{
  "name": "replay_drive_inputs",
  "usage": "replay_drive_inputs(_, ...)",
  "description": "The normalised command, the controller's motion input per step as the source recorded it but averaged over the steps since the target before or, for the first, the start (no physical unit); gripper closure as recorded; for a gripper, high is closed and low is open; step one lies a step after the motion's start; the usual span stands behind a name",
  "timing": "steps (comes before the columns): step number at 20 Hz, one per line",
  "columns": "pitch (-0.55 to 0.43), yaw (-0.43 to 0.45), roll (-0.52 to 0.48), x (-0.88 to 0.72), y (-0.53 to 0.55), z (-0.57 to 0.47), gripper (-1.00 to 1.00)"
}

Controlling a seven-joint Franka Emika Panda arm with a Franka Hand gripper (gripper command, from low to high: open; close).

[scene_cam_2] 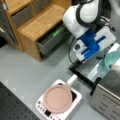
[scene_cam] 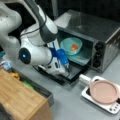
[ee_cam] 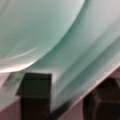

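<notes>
At the mouth of the silver toaster oven point(scene_cam: 100, 35), the blue-and-white gripper point(scene_cam: 65, 65) is seen at about 7 o'clock of the pale green bowl point(scene_cam: 71, 46) holding an orange item point(scene_cam: 74, 47), its dark fingers point(ee_cam: 35, 95) apparently narrowed on the bowl's rim, the bowl resting on the pulled-out tray point(scene_cam: 80, 59), which keeps it reachable.

bowl point(scene_cam: 71, 46): pale teal | pan point(scene_cam: 103, 91): pink | toaster oven point(scene_cam: 100, 32): silver | fingers point(ee_cam: 35, 92): black
</notes>
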Motion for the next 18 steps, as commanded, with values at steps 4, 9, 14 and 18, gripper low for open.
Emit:
replay_drive_inputs(4,-0.034,0.294,0.001,0.36,-0.34,0.08,1.00)
replay_drive_inputs(9,-0.028,0.295,0.007,0.38,-0.35,0.09,1.00)
replay_drive_inputs(14,-0.024,0.292,0.011,0.41,-0.36,0.09,1.00)
replay_drive_inputs(18,-0.026,0.298,0.013,0.43,-0.38,0.07,1.00)
